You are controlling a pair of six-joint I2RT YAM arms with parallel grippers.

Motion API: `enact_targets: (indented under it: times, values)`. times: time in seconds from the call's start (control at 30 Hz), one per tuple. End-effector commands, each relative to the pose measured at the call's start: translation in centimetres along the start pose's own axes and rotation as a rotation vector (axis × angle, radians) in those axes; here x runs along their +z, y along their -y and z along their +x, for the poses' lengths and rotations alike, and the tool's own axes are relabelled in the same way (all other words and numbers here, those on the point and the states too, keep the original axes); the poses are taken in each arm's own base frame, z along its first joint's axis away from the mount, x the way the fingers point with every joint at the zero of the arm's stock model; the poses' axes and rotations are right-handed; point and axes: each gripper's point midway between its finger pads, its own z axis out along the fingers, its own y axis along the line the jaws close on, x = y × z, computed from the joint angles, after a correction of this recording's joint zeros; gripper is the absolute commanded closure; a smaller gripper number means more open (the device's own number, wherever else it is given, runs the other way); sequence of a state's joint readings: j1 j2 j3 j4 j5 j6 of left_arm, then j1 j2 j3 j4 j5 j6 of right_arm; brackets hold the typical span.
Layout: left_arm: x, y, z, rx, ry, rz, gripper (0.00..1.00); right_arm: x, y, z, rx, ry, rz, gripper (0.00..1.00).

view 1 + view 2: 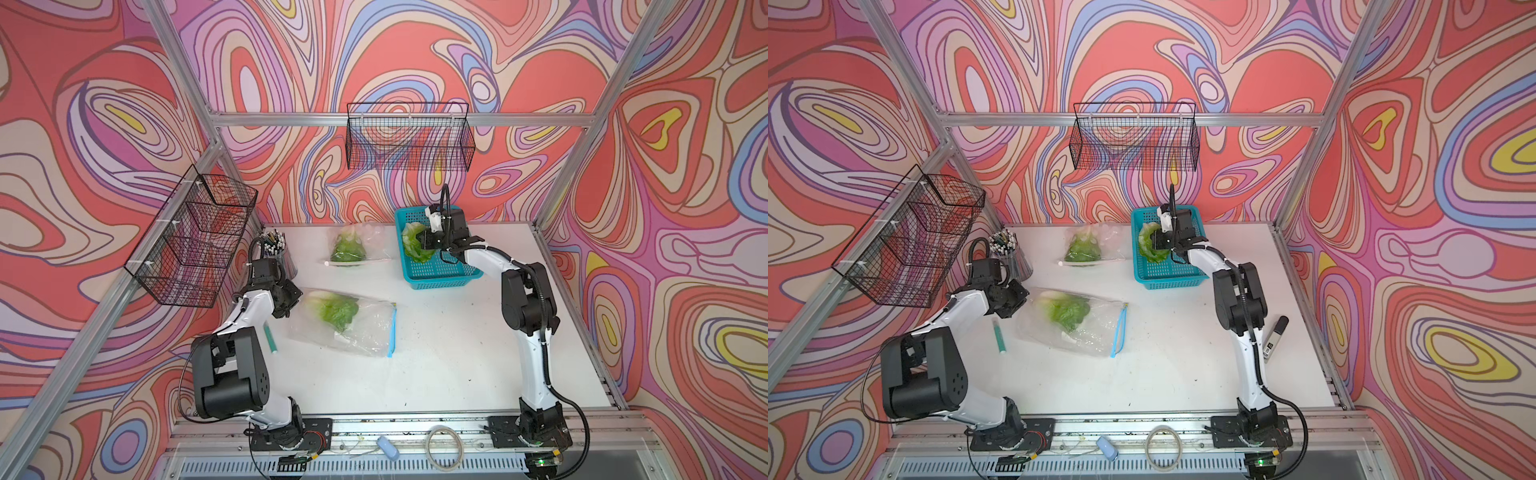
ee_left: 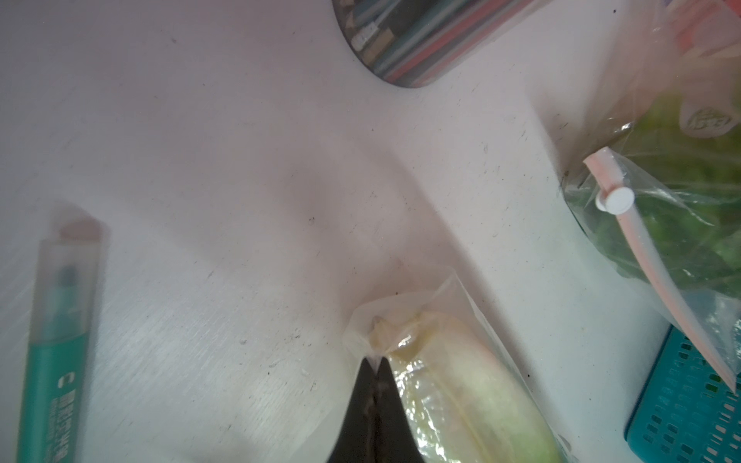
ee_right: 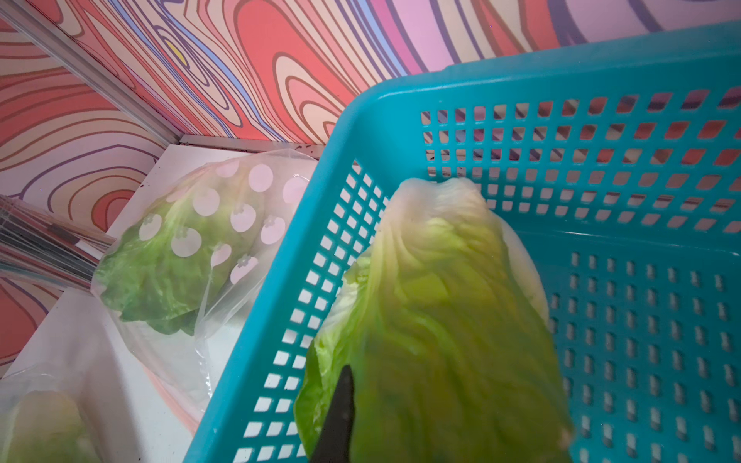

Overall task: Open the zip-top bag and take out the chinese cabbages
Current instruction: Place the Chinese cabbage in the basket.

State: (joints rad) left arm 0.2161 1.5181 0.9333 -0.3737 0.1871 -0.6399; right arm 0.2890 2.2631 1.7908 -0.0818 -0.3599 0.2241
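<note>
Holding one chinese cabbage (image 3: 433, 312) over the teal basket (image 3: 601, 80), upper right of centre.
Clamping its leafy end with the right end effector (image 1: 429, 244), arm stretched forward, wrist tipped down; pinching a corner of the zip-top bag (image 1: 370, 332), mid-frame with a second cabbage (image 1: 336, 311) inside, in the shut left end effector (image 2: 375, 362), elbow folded. Probably light, soft, easily bruised: better gripped near the firm white stem.

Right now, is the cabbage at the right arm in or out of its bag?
Out: the cabbage is bare, no plastic on it, over the teal basket.
</note>
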Motion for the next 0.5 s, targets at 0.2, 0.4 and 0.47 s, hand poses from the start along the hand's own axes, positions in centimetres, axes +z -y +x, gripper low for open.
enact_targets:
  times: [0.2, 0.4, 0.47]
  values:
    - [-0.6, 0.3, 0.2, 0.002, 0.001, 0.016, 1.00, -0.5, 0.0, -0.4, 0.013, 0.018, 0.002, 0.70]
    - [-0.6, 0.4, 0.2, 0.003, 0.003, 0.019, 1.00, -1.6, -0.4, -0.7, 0.025, 0.016, 0.006, 0.56]
    - [-0.7, 0.4, 0.2, 0.003, 0.002, 0.020, 1.00, -2.1, -0.6, -0.7, 0.036, 0.007, 0.009, 0.52]
